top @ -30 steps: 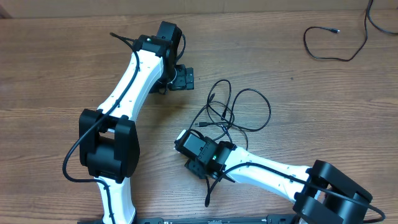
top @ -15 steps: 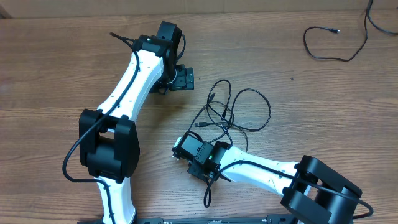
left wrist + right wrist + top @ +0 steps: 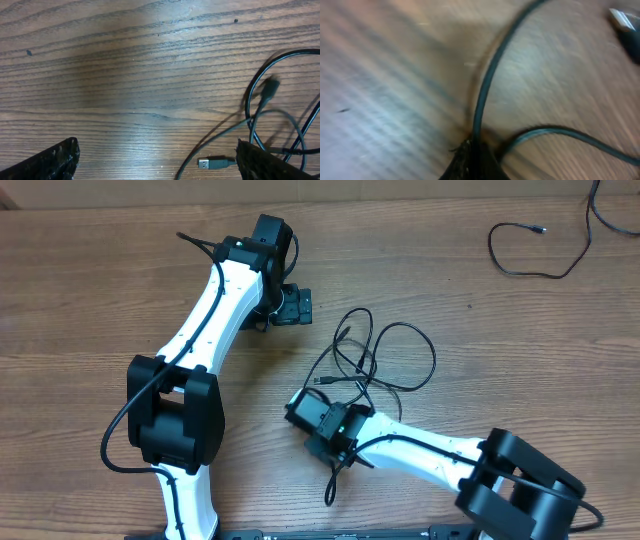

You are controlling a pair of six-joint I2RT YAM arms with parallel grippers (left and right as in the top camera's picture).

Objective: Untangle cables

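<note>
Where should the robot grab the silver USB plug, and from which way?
Grip the USB plug by its grey body behind the metal tip, probably from straight above: it lies flat on the table with bare wood on both sides.

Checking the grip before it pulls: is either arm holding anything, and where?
The right gripper pinches a black cable partway along its cord. The left gripper is open and empty.
</note>
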